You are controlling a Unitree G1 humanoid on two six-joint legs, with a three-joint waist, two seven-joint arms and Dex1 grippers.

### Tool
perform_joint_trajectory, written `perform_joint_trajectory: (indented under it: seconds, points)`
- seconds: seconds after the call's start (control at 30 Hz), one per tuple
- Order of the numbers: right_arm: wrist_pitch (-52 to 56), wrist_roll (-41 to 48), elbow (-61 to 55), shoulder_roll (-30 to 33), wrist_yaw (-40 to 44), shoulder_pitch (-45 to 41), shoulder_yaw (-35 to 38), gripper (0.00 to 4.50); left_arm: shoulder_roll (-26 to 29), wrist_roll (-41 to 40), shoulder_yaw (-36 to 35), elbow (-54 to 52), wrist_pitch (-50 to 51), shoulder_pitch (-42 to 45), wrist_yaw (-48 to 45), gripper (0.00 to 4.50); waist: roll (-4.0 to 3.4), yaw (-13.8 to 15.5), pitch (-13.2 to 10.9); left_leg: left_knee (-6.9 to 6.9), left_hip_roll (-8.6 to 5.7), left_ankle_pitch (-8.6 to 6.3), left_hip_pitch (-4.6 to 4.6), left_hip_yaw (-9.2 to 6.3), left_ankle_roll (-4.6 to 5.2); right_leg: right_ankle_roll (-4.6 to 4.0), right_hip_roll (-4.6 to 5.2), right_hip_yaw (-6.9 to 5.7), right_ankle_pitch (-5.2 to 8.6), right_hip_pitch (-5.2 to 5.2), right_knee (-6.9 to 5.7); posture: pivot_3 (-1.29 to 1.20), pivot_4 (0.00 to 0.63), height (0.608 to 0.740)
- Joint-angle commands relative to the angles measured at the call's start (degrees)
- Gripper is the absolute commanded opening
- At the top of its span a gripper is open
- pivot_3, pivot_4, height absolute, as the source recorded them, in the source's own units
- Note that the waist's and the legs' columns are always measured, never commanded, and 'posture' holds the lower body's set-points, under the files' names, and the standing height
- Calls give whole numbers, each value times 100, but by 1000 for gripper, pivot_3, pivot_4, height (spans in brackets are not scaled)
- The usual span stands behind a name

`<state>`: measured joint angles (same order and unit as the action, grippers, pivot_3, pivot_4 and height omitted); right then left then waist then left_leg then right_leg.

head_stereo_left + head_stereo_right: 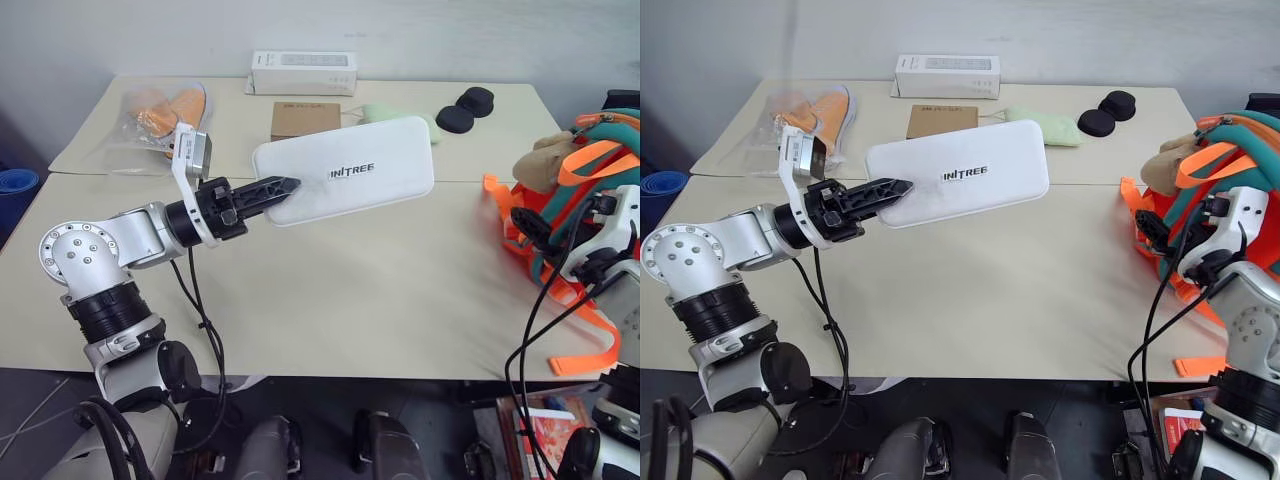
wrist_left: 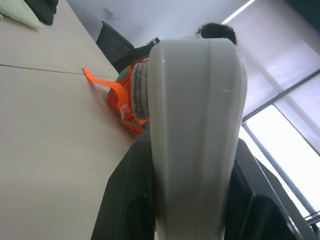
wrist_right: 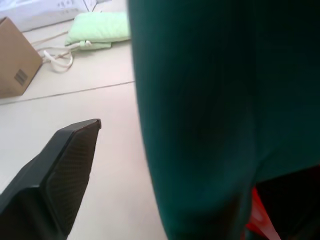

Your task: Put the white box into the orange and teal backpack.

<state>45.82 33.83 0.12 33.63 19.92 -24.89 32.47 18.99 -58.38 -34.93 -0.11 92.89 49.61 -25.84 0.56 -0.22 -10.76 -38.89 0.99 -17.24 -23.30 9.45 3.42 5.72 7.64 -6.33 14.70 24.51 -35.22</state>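
Backpack (image 1: 590, 170) cut off; right gripper (image 1: 527, 228) fingers unclear

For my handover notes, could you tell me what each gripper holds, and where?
The left gripper clamps the white box at its left end, clear of the table. The right gripper holds nothing visible.

The white box (image 1: 345, 168) is showing dark lettering across its plain face, the backpack (image 1: 1240, 170) is glowing bright orange with teal trim and a tan plush, black fingers (image 1: 270, 192) are contrasting against the white, and the table (image 1: 330, 290) is lying pale beige.
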Motion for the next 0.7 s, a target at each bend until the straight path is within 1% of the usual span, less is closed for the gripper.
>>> perform_joint_trajectory:
  seconds: [0.03,0.13,0.17,0.2,0.3,0.33,0.37,0.43,0.47,0.57,0.63,0.7]
  points:
    - [-493,-67,171,83,242,-175,-101,3219,152,-144,-108,-257,-224,4,84,1234,0,-14,0,0,1,0,1,2,0,0,-2,0,0,0,0,0,150,740]
    - [-582,-20,262,148,459,-255,-213,2205,231,-118,-91,-240,-381,-30,166,1234,0,-40,0,2,11,1,3,11,-4,0,-13,1,0,5,-1,0,150,740]
    - [-570,30,227,198,612,-256,-272,1931,275,-86,-63,-238,-478,-50,183,1234,0,-51,0,2,13,1,3,13,-5,0,-14,2,0,6,-2,0,150,740]
    - [-530,109,169,246,774,-252,-314,1526,317,-59,-33,-231,-576,-70,196,1234,0,-56,0,2,14,1,3,14,-6,0,-15,4,0,6,-1,0,150,740]
    - [-272,452,-146,460,1443,-177,-500,512,521,27,96,-115,-872,-120,132,1234,-1,-74,0,4,14,1,3,19,-6,0,-15,5,0,9,-1,0,150,740]
    - [-49,701,-330,587,1752,-125,-559,154,628,53,180,-84,-971,-131,57,1234,-1,-77,0,5,14,0,4,19,-7,0,-15,5,0,10,0,0,150,740]
    - [272,1085,-644,829,2236,-45,-640,15,822,132,373,-80,-1146,-147,-135,1234,-1,-76,-1,6,15,0,4,19,-7,0,-14,5,0,10,0,0,150,740]
    - [695,1605,-1057,1180,2877,66,-745,15,1130,260,704,-67,-1436,-176,-463,1234,-2,-76,-2,11,15,0,3,20,-8,-1,-15,4,1,14,3,0,150,740]
    - [892,1887,-1278,1418,3231,126,-789,15,1405,487,1043,-117,-1806,-234,-830,1234,-2,-80,-2,16,16,-1,3,20,-9,-1,-16,4,1,14,6,0,150,740]
    - [1274,2414,-1634,1938,3927,240,-854,15,1967,979,1729,-78,-2679,-321,-1662,1234,-2,-100,-2,27,18,-3,8,28,-13,-2,-18,-2,1,15,16,0,150,740]
    - [1415,2642,-1789,2294,4438,363,-889,15,2224,1218,1994,141,-3135,-269,-2141,1234,-2,-99,-2,31,17,-21,10,29,-45,-2,-15,-3,1,15,27,0,150,740]
    - [1534,2850,-1878,2569,4790,463,-870,15,2389,1387,2178,313,-3509,-216,-2529,1234,-2,-92,-2,32,16,-23,9,30,-45,-3,-10,-4,2,17,39,0,150,740]
